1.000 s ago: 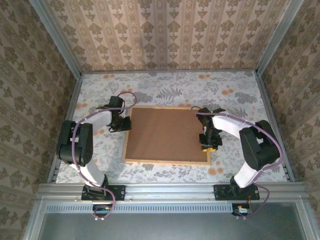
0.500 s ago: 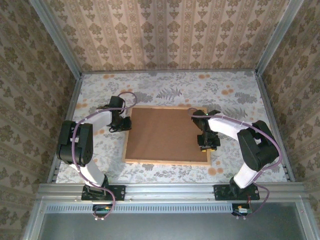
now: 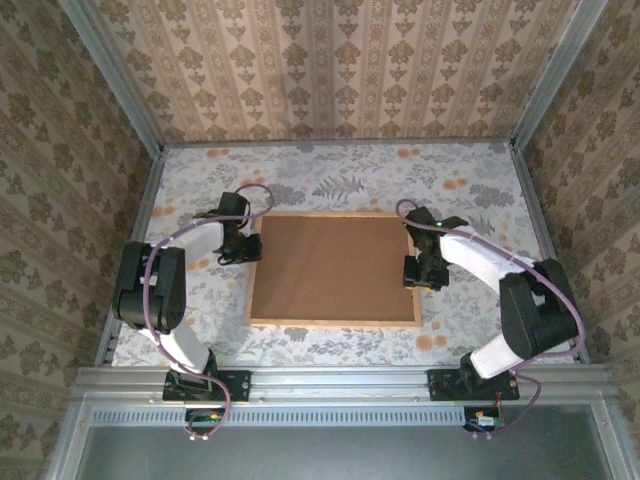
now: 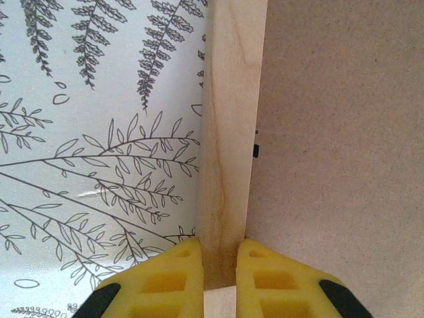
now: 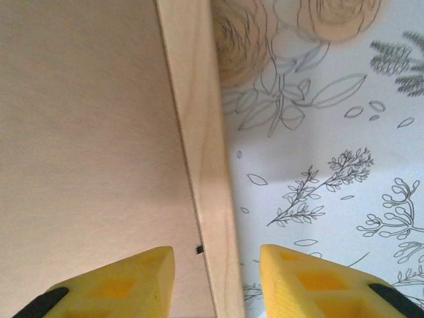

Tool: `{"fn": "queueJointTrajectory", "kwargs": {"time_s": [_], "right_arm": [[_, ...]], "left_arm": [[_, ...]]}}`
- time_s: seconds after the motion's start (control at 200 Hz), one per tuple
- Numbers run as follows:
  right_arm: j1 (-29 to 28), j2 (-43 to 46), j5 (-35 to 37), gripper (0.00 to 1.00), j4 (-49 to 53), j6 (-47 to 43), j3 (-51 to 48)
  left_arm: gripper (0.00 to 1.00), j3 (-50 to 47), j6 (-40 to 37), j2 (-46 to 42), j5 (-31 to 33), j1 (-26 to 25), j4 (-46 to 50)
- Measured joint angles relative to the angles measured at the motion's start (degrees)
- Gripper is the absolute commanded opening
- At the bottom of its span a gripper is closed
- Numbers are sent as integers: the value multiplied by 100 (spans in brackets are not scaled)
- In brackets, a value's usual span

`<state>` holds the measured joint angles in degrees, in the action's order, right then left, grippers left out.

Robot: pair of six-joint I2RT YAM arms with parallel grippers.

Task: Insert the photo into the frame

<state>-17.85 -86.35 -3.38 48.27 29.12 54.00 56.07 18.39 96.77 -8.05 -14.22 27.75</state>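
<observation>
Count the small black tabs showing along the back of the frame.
2. One tab sits where the brown board meets the frame's left rail, just ahead of the left fingers; another lies at the right rail, between the right fingers. Others may be hidden.

**A:** How many frames are on the table (image 3: 330,175)?

**B:** One wooden frame (image 3: 335,322), and one brown board (image 3: 330,265) at its back.

**A:** How many robot arms?

**B:** Two, a left arm (image 3: 190,240) and a right arm (image 3: 480,258).

**A:** And grippers?

**B:** Two, a left gripper (image 4: 218,255) and a right gripper (image 5: 217,265). Each has two yellow fingers (image 4: 165,278), four in all.

**A:** Any small parts?

**B:** Two small black clips (image 4: 256,151) on the board.
</observation>
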Motion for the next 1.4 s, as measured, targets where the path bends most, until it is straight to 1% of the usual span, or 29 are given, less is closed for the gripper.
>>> {"fn": "queueJointTrajectory", "kwargs": {"time_s": [0.07,0.14,0.365,0.53,0.57,0.625,0.725,0.865,0.94,1.17,1.22,1.4], "right_arm": [[168,160,-251,42,-116,-72,0],[258,170,-343,40,-177,-164,-4],[275,50,-455,41,-177,-352,-210],[323,-286,-494,42,-461,-348,-155],[367,-450,-511,41,-614,-343,-149],[428,-658,-540,39,-804,-337,-146],[490,-813,-739,35,-907,-319,-85],[496,-848,-739,28,-977,-317,-31],[496,-870,-730,24,-951,-299,13],[494,-1025,-719,16,-905,-304,210],[494,-1047,-719,14,-905,-304,234],[494,-1054,-710,13,-879,-348,256]], "left_arm": [[15,0,0,-2,0,0,9],[15,0,0,-2,2,0,9],[16,15,0,-2,31,-17,39],[25,37,2,-2,61,-33,105],[29,52,4,-2,63,-33,149],[32,87,4,-2,66,-31,238],[38,184,50,-4,31,13,356],[44,348,116,-4,-120,138,413],[46,457,136,-4,-175,181,446],[48,603,153,-9,-372,365,490],[46,634,153,-9,-369,424,525],[41,769,146,33,-225,544,603]]}}
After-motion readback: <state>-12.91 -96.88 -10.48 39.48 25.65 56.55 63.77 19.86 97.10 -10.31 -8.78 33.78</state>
